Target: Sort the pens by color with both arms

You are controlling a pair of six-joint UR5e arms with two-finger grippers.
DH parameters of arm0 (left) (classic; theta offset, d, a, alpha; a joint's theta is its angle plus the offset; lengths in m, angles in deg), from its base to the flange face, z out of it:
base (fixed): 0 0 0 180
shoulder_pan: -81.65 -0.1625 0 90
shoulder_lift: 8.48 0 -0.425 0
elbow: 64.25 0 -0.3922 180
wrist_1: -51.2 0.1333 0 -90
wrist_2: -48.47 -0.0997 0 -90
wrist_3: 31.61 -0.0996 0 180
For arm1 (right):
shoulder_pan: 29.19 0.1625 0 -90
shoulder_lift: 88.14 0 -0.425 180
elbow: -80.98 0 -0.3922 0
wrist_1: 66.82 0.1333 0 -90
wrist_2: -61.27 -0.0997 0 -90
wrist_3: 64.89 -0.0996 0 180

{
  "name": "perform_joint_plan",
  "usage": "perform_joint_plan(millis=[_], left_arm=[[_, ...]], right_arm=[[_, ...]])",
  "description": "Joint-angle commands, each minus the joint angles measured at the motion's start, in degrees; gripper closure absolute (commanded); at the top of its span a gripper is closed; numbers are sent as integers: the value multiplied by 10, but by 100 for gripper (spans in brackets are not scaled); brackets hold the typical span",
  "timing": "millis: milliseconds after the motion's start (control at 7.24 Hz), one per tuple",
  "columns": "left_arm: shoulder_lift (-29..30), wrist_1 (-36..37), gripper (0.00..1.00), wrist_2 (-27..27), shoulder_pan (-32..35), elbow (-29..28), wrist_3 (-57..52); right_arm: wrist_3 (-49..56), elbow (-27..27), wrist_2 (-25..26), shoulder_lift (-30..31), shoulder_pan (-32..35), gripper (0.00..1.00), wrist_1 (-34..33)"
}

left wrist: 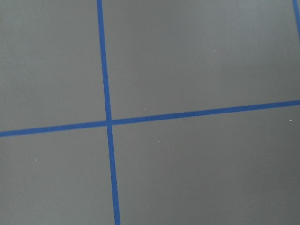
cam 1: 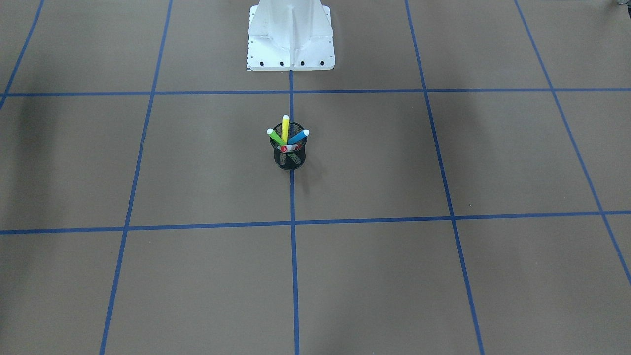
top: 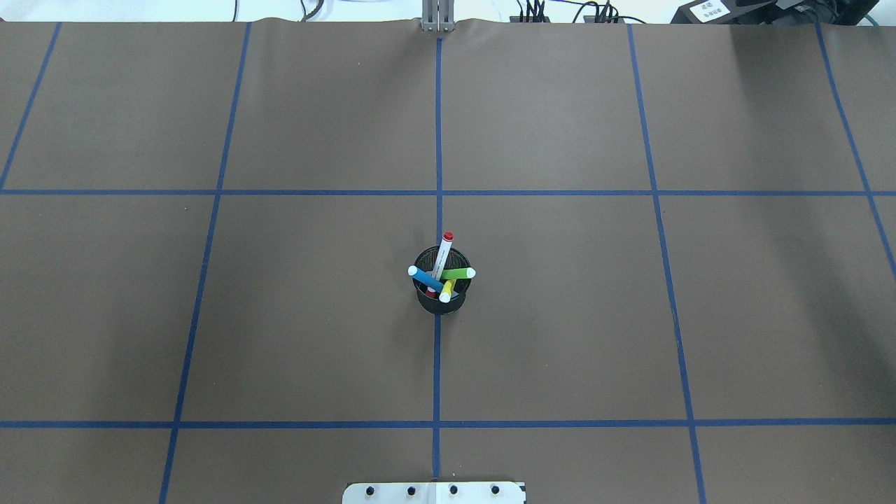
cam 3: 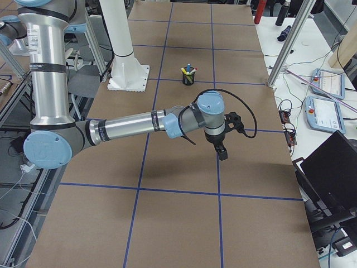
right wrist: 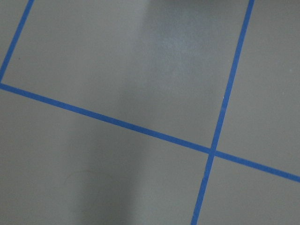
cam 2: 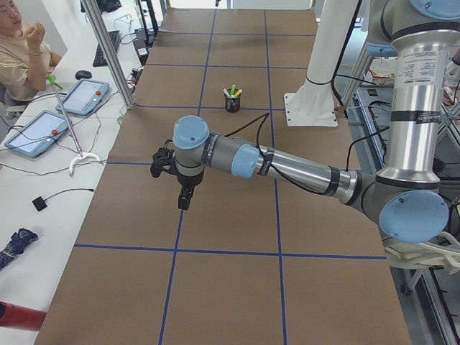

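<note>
Even, diffuse overhead light; faint soft shadows, sharp focus.

Pens (top: pixel 442 257) in cup (top: pixel 439 305) at table (top: pixel 210 315) centre, before pedestal (cam 1: pixel 291 39).

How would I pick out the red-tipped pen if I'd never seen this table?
At the middle of the brown table a black mesh cup stands on a blue tape line, four pens sticking out. The red-tipped pen is the only one with a white barrel; the others are blue, green and yellow.
</note>
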Motion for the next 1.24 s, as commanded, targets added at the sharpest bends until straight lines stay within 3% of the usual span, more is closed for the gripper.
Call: perform_joint_plan(millis=[0,276,552,966,1104], left_arm=[[9,-54,0,2,-1,8,20],[12,-148,0,4,-17,24,96],[54,-146,0,-3,-89,22,110],[111,-138,0,-4,-177,21,234],[161,-64,0,-4,-214,21,253]], right_arm=[[0,-8,0,-34,-9,0,4],[-23,-17,3,-46,-42,0,5],[-26,-17,3,-63,-65,0,5],[-25,-17,2,-61,-67,0,5],[-25,-17,2,-61,-67,0,5]])
